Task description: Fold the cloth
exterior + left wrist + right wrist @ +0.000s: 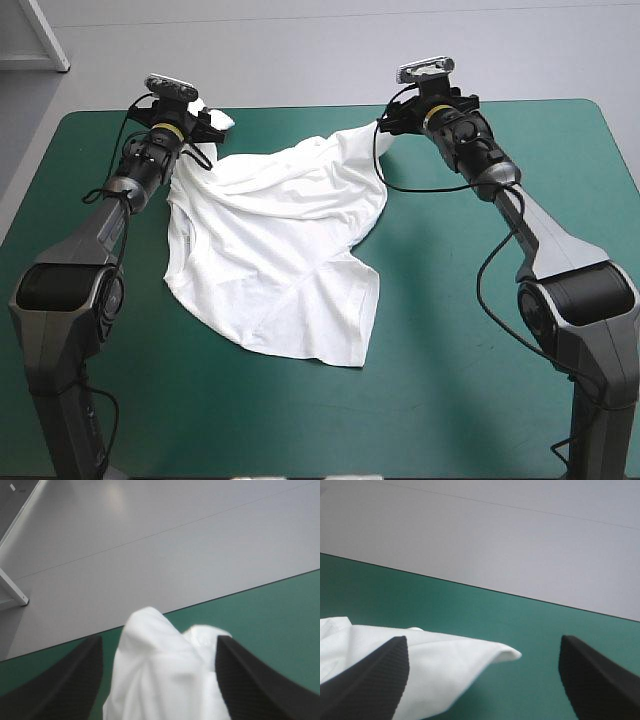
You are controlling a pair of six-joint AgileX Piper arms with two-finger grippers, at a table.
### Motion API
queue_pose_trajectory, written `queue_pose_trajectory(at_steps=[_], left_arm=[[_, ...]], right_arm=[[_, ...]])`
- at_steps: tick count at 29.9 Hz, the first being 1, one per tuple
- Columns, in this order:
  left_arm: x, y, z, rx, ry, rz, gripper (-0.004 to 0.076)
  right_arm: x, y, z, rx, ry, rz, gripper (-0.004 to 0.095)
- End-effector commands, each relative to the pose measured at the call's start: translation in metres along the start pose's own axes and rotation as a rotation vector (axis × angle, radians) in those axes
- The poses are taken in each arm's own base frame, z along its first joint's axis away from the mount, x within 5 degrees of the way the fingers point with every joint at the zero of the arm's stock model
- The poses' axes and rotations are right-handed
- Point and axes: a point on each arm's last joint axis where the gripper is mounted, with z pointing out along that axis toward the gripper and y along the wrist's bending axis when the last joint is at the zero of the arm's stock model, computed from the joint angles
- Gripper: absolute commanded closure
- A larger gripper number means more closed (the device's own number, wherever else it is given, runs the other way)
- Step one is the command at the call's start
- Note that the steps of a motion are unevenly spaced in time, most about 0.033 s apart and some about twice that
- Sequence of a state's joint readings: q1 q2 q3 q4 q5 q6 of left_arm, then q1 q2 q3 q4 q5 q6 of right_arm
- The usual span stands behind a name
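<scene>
in the high view, the white short-sleeved fabric t-shirt (275, 250) lay loosely spread and rumpled on the teal-green table cover (470, 400), its near hem flat and its far part bunched in ridges. the left gripper (207, 124), with two broad black curved fins, sat at the t-shirt's far left corner, and the right gripper (384, 122), of the same build, sat at its far right corner. in the left wrist view, the left gripper's fins were spread apart, and a raised hump of the t-shirt (160, 680) stood between them unpinched. in the right wrist view, the right gripper's fins were spread wide too; a pointed corner of the t-shirt (440, 665) lay beside one fin and reached only partway into the gap. the step in hand looked like letting go of the t-shirt's far edge, with nothing folded yet. the next move would call for both grippers to draw away from the fabric, open.
</scene>
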State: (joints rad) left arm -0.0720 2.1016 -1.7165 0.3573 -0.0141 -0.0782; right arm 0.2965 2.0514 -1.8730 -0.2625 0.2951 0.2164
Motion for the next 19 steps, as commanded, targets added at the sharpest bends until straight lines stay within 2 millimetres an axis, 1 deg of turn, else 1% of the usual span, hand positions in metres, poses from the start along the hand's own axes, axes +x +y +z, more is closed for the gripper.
queue_pose_trajectory(at_steps=[1,3,5,6,7,9,11,14,16,19], left_arm=[[-0.056,0.018,-0.028,-0.046,-0.141,0.002,0.0157],[-0.063,0.024,-0.035,-0.069,-0.068,0.000,0.0160],[-0.076,0.033,-0.049,-0.104,0.020,0.000,0.0160],[-0.082,0.037,-0.058,-0.120,0.059,0.000,0.0160],[-0.089,0.043,-0.070,-0.141,0.133,0.002,0.0160],[-0.101,0.051,-0.091,-0.166,0.219,0.005,0.0162],[-0.109,0.056,-0.113,-0.186,0.298,-0.004,0.0183],[-0.115,0.060,-0.136,-0.197,0.364,-0.013,0.0227],[-0.117,0.061,-0.148,-0.196,0.400,-0.031,0.0246],[-0.110,0.059,-0.159,-0.179,0.506,-0.041,0.0247]], right_arm=[[-0.048,-0.011,-0.045,0.018,-0.123,0.014,0.0075],[-0.052,-0.013,-0.057,0.033,-0.092,0.002,0.0075],[-0.059,-0.016,-0.075,0.042,-0.060,0.012,0.0075],[-0.063,-0.016,-0.083,0.043,-0.049,0.021,0.0075],[-0.067,-0.018,-0.096,0.048,-0.030,0.026,0.0075],[-0.073,-0.019,-0.116,0.041,0.003,0.044,0.0075],[-0.077,-0.018,-0.137,0.017,0.049,0.057,0.0075],[-0.079,-0.015,-0.163,-0.034,0.119,0.079,0.0102],[-0.079,-0.012,-0.177,-0.078,0.173,0.099,0.0153],[-0.074,-0.007,-0.187,-0.129,0.257,0.130,0.0231]])
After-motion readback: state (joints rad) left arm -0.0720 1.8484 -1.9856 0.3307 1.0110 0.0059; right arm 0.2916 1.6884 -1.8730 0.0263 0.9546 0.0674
